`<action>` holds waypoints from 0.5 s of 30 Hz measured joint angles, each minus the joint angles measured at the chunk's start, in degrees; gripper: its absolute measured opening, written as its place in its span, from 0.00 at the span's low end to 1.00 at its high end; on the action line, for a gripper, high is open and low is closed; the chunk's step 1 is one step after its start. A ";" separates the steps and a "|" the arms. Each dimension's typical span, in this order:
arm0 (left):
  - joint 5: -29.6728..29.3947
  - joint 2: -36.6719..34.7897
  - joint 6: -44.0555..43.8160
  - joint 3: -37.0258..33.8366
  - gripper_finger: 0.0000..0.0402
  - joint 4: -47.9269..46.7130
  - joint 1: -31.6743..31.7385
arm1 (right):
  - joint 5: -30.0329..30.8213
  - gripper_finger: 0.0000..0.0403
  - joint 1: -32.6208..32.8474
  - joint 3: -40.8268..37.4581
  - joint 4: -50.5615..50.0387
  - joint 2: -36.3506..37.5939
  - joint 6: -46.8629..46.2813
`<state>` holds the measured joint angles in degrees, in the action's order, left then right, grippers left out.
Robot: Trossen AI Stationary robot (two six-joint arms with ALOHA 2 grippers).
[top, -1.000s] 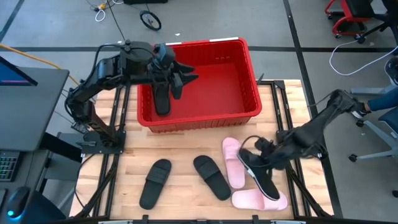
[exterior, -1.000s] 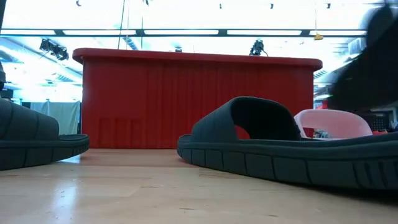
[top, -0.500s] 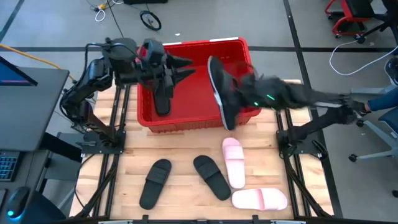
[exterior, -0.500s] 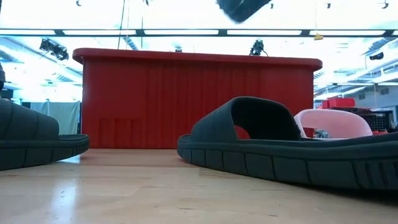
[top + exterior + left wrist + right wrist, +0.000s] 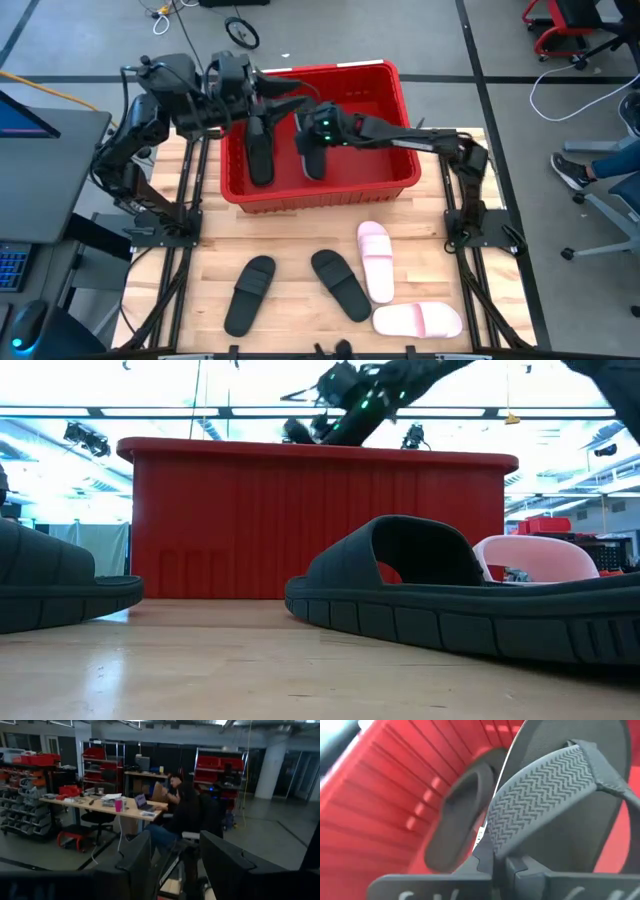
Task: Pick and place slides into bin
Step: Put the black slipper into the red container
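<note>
The red bin (image 5: 405, 150) stands at the table's far middle. One black slide (image 5: 258, 150) lies on its floor at the left. My right gripper (image 5: 318, 128) reaches over the bin from the right, shut on a second black slide (image 5: 310, 158) beside the first. My left gripper (image 5: 292, 97) is open and empty above the bin's far left part. Two black slides (image 5: 248, 293) (image 5: 340, 283) and two pink slides (image 5: 375, 260) (image 5: 418, 320) lie flat on their soles on the table's near half. My right gripper holds the black slide by its wide ribbed strap (image 5: 520, 827), whose edge runs in between the fingers. The fingers come from above and from the table's right, slanting down. The slide hangs tilted inside the bin; I cannot tell whether it touches the floor.
The bin's right half (image 5: 375, 130) shows bare floor. In the low view the bin's near wall (image 5: 300, 530) stands behind a black slide (image 5: 440, 595). A person (image 5: 175, 815) sits at a desk in the room beyond the table.
My right gripper has lifted a black slide off the pink slides at the table's near right, carried it up and toward the far left edge, and lowered it into the bin beside the first slide. My left gripper has drawn back toward the far left.
</note>
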<state>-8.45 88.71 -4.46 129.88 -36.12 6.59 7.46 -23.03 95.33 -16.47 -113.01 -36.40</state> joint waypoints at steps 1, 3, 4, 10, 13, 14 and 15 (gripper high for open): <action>0.00 0.00 0.62 0.00 0.43 -0.34 0.00 | 0.01 0.01 0.01 0.03 3.05 -1.54 -0.95; 0.02 -0.23 1.11 -0.04 0.43 -1.37 0.00 | 1.29 0.01 0.12 0.09 8.19 -4.54 -0.72; -0.01 -0.37 1.12 -0.04 0.43 -1.96 0.00 | 3.10 0.01 0.31 0.09 9.51 -5.79 0.21; 0.00 -1.46 1.15 -0.02 0.44 -6.85 0.00 | 14.34 0.01 1.01 0.07 14.89 -11.48 1.72; -0.01 -2.63 1.20 -0.05 0.44 -8.06 0.00 | 13.39 0.01 0.75 0.09 19.42 -13.83 1.92; 0.01 -2.86 1.25 0.02 0.43 -7.86 -0.02 | 13.10 0.01 0.63 0.09 20.80 -14.57 1.50; 0.00 -3.36 1.24 0.07 0.43 -8.13 -0.01 | 12.58 0.01 0.63 0.09 21.73 -15.08 0.88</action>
<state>-8.45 85.34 -3.21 129.95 -44.26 6.58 20.04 -22.39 95.42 5.26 -128.09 -35.53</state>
